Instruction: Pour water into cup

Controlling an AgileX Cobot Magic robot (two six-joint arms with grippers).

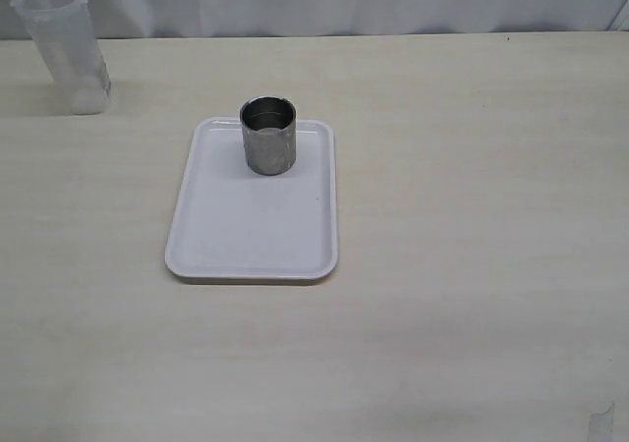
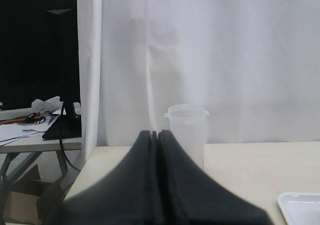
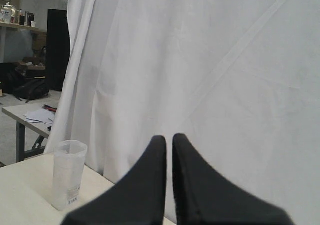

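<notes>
The shiny steel cup (image 1: pixel 268 136) stands upright at the far end of a white tray (image 1: pixel 251 236). The translucent plastic beaker (image 1: pixel 64 49) stands on the table at the far left, apart from the tray. Any water in it is too faint to make out. Neither gripper shows in the exterior view. In the left wrist view my left gripper (image 2: pixel 155 133) is shut and empty, with the beaker (image 2: pixel 189 135) standing beyond it. In the right wrist view my right gripper (image 3: pixel 169 136) is empty, its jaws together but for a thin slit, and the beaker (image 3: pixel 68 177) stands far off.
A white curtain (image 1: pixel 344 0) hangs behind the table's far edge. A corner of the tray (image 2: pixel 300 205) shows in the left wrist view. Beyond the table's left end are a desk with papers (image 2: pixel 30 130) and a dark monitor (image 2: pixel 37 40).
</notes>
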